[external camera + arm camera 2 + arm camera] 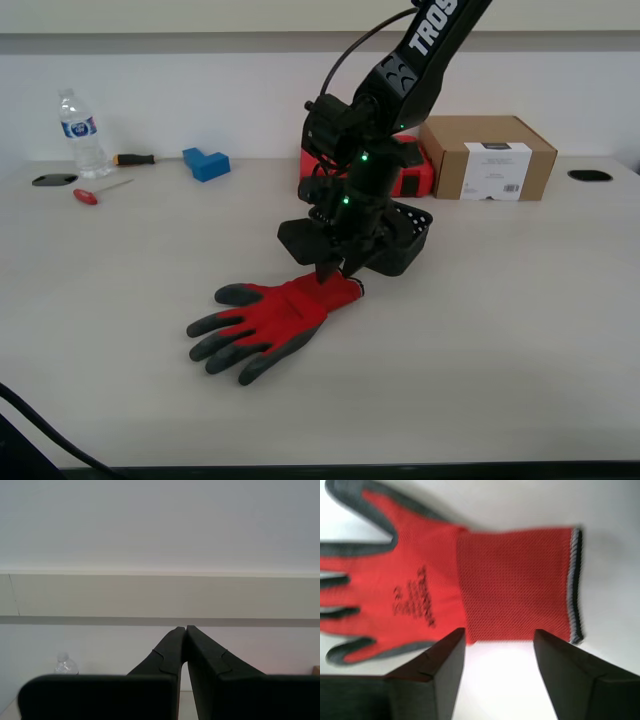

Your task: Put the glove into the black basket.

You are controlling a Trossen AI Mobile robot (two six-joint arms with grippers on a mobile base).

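The red glove lies flat on the table, its dark grey fingers pointing toward the exterior view's left and the front edge. In the first wrist view the glove shows its red back and black-edged cuff. My first gripper hangs just above the cuff end, open and empty; its fingertips sit at the side edge of the wrist part. The black basket stands right behind the first arm, partly hidden by it. My second gripper is shut and empty, raised and pointing at the wall.
A red case and a cardboard box stand behind the basket. A water bottle, two screwdrivers and a blue block lie at the back on the exterior view's left.
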